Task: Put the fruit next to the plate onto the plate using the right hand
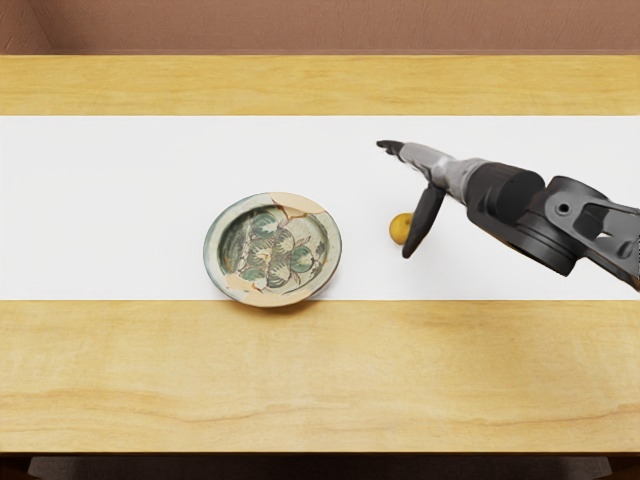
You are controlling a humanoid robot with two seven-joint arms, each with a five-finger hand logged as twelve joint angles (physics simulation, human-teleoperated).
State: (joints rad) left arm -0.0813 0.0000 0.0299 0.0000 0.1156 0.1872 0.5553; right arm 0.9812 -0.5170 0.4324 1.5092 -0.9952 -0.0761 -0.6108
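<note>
1. table (300,380): pale wood with visible grain and a soft sheen.
2. strip (120,200): plain white, matt, smooth.
3. plate (218,240): glazed-looking, painted, worn patches.
4. fruit (398,226): smooth orange skin.
5. right hand (432,172): dark, hard, matt.

A big wooden table (300,380) fills most of the view. Its top is light yellow-brown with wavy lines in the wood. A wide white cloth (120,210) lies flat across the middle, from one side to the other. Behind the far edge is a brown wall (330,25).
</note>
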